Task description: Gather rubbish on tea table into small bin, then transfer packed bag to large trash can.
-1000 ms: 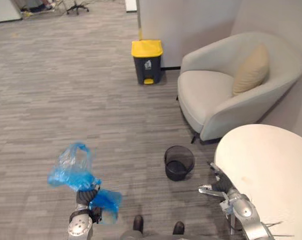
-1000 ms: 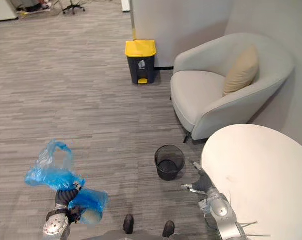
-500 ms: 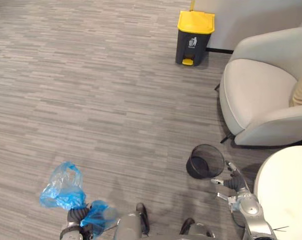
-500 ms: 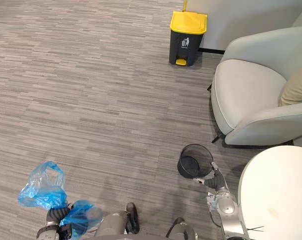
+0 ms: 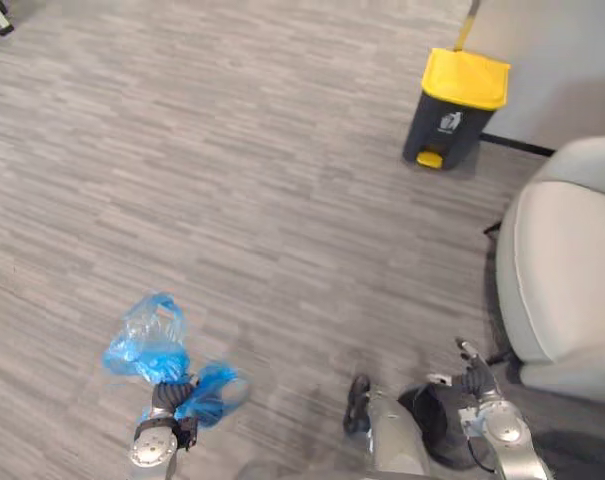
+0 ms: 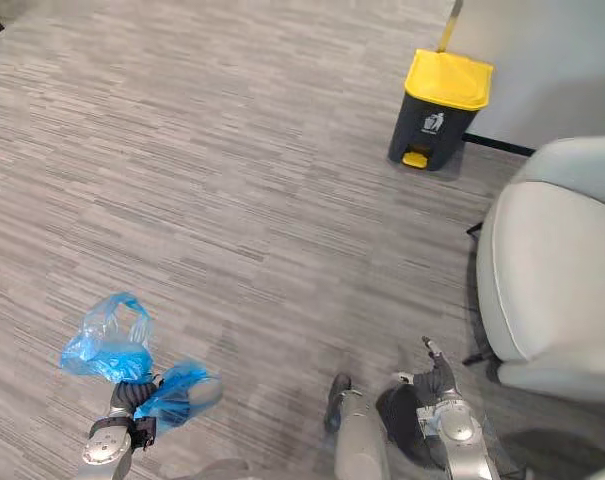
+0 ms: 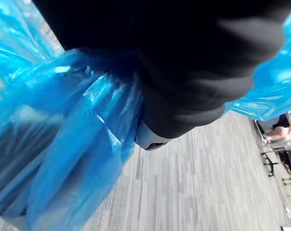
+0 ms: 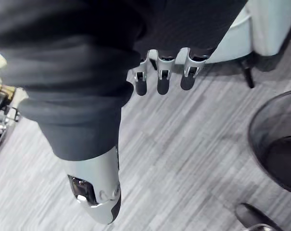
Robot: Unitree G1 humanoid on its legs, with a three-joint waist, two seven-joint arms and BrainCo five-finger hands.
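Left robot hand (image 5: 170, 398) clenched round the blue bag (image 5: 145, 343), bag off the floor. Yellow-lidded trash can (image 5: 452, 108) lay well ahead-right, on the side of the slack, empty right robot hand (image 5: 474, 376).

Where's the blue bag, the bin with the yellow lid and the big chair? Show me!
blue bag (image 5: 147, 345), left eye view, on its puffed upper part.
yellow-lidded bin (image 5: 466, 78), left eye view, on the lid.
armchair (image 5: 567, 260), left eye view, on the seat cushion.

Lower left: blue bag (image 6: 107, 345) in left hand (image 6: 132, 397); yellow-lidded bin (image 6: 437, 112) well apart.
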